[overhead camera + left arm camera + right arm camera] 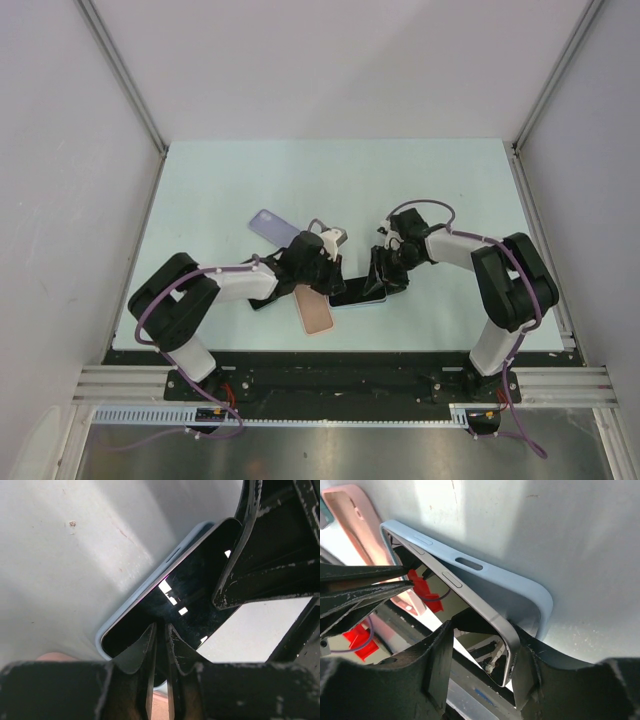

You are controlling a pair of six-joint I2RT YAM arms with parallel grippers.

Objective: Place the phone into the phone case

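Phone sits at 6 o'clock on the table, one long edge tucked into the blue case. My left gripper has its fingers almost pressed together, tips on the screen. My right gripper straddles a phone corner, can't tell if it's clamped. Pink case lies at 7 o'clock.

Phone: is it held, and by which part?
The right gripper just straddles the phone at its raised corner, above the blue case; the left gripper, shut, only presses it.

The glossy black slab phone sits inside the pale blue soft phone case. The left gripper touches the screen with fingertips nearly together.
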